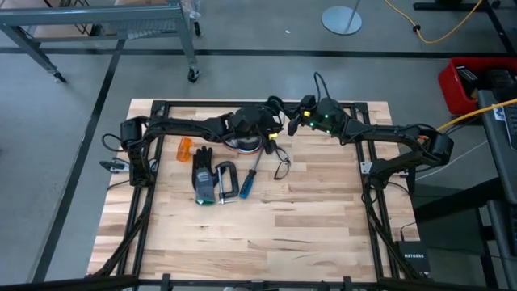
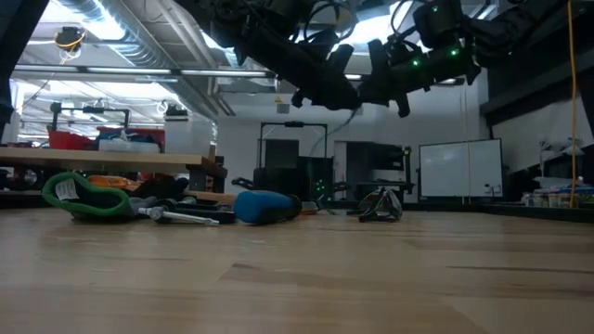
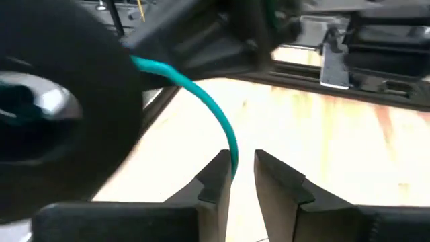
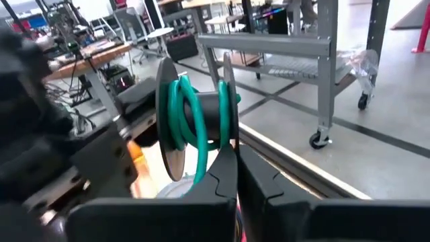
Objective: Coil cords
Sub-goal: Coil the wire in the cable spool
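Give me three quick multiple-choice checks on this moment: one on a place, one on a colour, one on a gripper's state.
1. Where is the screwdriver?
A. in the right gripper
B. on the table beside the clamp
C. on the floor

2. What colour is the cord on the spool?
A. yellow
B. red
C. teal

3. The left gripper is:
A. open, the cord running between its fingers
B. shut tight on nothing
C. out of view

Answers: 1 B, it lies flat by the clamp. 2 C, teal turns wrap the spool pinched by the right gripper. 3 A, a gap shows beside the cord.
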`<state>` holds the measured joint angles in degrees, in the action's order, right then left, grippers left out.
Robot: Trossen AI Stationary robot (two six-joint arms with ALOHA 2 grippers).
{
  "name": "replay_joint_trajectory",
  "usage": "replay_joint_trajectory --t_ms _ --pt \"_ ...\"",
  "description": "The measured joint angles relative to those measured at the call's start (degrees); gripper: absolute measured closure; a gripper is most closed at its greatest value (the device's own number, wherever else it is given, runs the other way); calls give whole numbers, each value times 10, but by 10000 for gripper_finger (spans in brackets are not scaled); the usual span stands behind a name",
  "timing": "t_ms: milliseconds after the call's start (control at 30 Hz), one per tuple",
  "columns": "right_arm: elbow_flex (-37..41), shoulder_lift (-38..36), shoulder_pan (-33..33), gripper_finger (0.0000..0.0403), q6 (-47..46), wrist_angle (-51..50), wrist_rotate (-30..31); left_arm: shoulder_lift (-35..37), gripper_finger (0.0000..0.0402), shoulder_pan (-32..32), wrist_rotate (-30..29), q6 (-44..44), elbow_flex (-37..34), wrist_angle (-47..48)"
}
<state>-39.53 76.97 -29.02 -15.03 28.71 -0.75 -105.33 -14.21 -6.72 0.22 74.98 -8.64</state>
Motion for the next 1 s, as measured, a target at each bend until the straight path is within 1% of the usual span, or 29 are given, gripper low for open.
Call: replay_joint_trajectory --t_ms 167,533,1000 --pt "0 0 0 402 0 24 0 0 329 0 -1 0 0 -3" --pt "0 0 0 402 0 48 -3 0 338 0 -5 2 0 -5" --pt "0 0 0 402 2 63 -8 0 316 16 -5 17 0 8"
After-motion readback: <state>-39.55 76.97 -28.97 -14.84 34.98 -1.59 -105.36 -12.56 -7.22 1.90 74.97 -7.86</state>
